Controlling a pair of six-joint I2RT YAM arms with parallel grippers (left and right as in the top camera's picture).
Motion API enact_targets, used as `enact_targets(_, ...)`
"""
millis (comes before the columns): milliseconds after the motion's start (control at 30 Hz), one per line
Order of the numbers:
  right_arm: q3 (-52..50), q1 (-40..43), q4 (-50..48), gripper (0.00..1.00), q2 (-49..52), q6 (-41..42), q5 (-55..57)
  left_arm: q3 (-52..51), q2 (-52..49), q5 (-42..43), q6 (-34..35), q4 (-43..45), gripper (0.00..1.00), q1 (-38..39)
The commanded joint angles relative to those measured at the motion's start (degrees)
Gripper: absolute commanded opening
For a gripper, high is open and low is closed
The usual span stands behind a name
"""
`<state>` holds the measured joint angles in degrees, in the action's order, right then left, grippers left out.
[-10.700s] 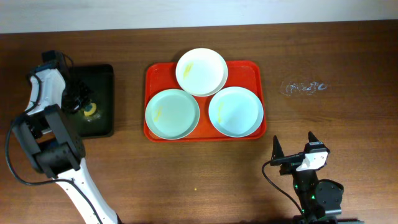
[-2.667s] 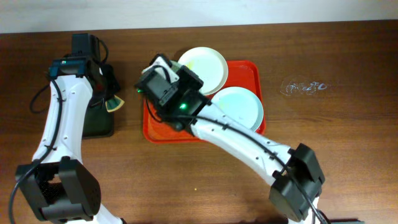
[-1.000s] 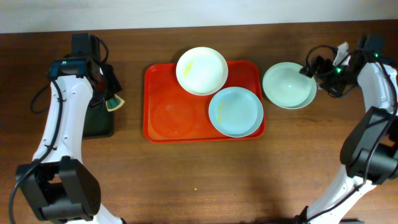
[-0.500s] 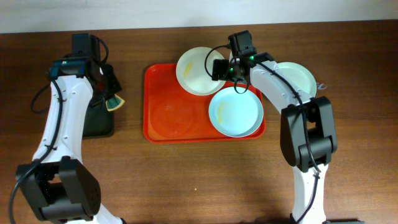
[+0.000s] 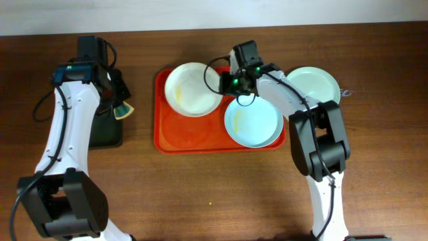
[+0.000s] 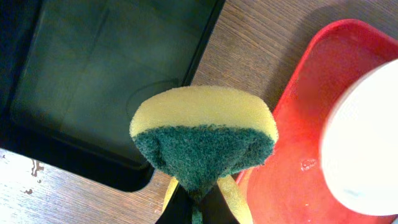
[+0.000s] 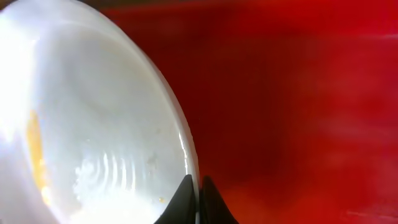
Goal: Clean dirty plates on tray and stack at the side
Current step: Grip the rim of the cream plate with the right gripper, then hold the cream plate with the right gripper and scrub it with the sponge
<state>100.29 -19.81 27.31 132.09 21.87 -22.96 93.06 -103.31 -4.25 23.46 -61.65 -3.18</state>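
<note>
The cream-white plate (image 5: 190, 88) with a yellow smear sits over the left half of the red tray (image 5: 194, 135). My right gripper (image 5: 223, 82) is shut on its right rim; in the right wrist view the rim of the cream plate (image 7: 99, 124) is pinched between the black fingertips of the right gripper (image 7: 196, 190). A light blue plate (image 5: 253, 120) lies on the tray's right half. A mint plate (image 5: 313, 83) rests on the table right of the tray. My left gripper (image 6: 198, 208) is shut on a yellow-green sponge (image 6: 205, 134), held between the black tray and the red tray (image 6: 289, 162).
A black tray (image 5: 107, 130) lies at the left beside the red tray, also seen as the black tray (image 6: 93, 74) in the left wrist view. A pen scribble on the table shows by the mint plate. Bare wood table spans the front.
My right gripper came from the mint plate at the right, closed on the cream plate's rim and pulled it left across the tray. The left arm lifted the sponge out of the black tray.
</note>
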Motion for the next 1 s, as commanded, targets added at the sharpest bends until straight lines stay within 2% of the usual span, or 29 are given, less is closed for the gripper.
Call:
enact_targets(0,1.07,-2.75,2.23,0.04,0.28,-3.65,-7.52,-0.24,1.09,0.46,0.48,0.09,0.00,-0.07)
enact_targets(100,1.05,-5.11,9.05,0.04,0.28,-3.63,6.45,-0.24,1.09,0.44,0.46,0.13,0.00,0.83)
enact_targets(133,1.05,-5.77,10.88,0.12,0.28,-3.63,11.47,-0.24,1.09,0.42,0.46,0.13,0.00,1.46)
enact_targets(167,1.05,-6.03,11.37,0.18,0.28,-3.65,12.24,-0.24,1.09,0.39,0.46,0.17,0.00,1.95)
enact_targets(233,1.05,-6.05,10.58,0.38,0.28,-4.72,12.24,-0.24,1.05,0.39,0.37,0.68,0.00,2.62)
enact_targets(300,1.05,-6.05,8.61,0.49,0.28,-11.47,12.22,-0.24,0.83,0.42,0.07,0.74,0.00,2.78)
enact_targets(333,1.05,-6.05,7.98,0.57,0.28,-13.92,12.26,-0.24,0.70,0.42,0.07,0.74,0.00,2.78)
enact_targets(467,1.03,-6.05,3.87,0.60,0.46,-26.23,12.28,-0.24,-2.27,0.50,0.07,0.68,0.00,2.84)
enact_targets(533,1.03,-6.05,3.41,0.57,0.72,-28.85,12.15,-0.24,-2.45,2.05,-0.79,0.92,0.00,3.15)
enact_targets(600,1.03,-6.12,3.65,0.40,1.09,-28.87,11.91,-0.24,-2.45,3.67,-2.51,1.22,0.00,3.69)
enact_targets(667,1.01,-6.12,4.59,0.34,1.46,-28.70,10.56,-0.24,-2.45,3.72,-2.49,1.22,0.00,4.50)
enact_targets(767,0.96,-6.12,5.49,0.34,1.46,-28.50,10.54,-0.24,-2.45,4.09,-2.51,1.36,0.00,6.23)
enact_targets(833,0.61,-6.10,4.87,0.38,2.75,-28.52,10.58,-0.24,-2.45,4.09,-2.51,1.46,0.00,7.21)
enact_targets(867,0.61,-6.10,5.07,0.35,3.34,-28.50,10.54,-0.24,-2.45,4.09,-2.51,1.40,0.00,7.58)
enact_targets(933,0.61,-6.16,5.44,0.11,3.72,-26.58,10.58,-0.24,-2.45,4.11,-2.49,1.42,0.00,8.44)
enact_targets(967,0.68,-6.14,5.44,0.04,3.61,-23.54,10.58,-0.24,-2.56,4.11,-2.49,1.42,0.00,9.18)
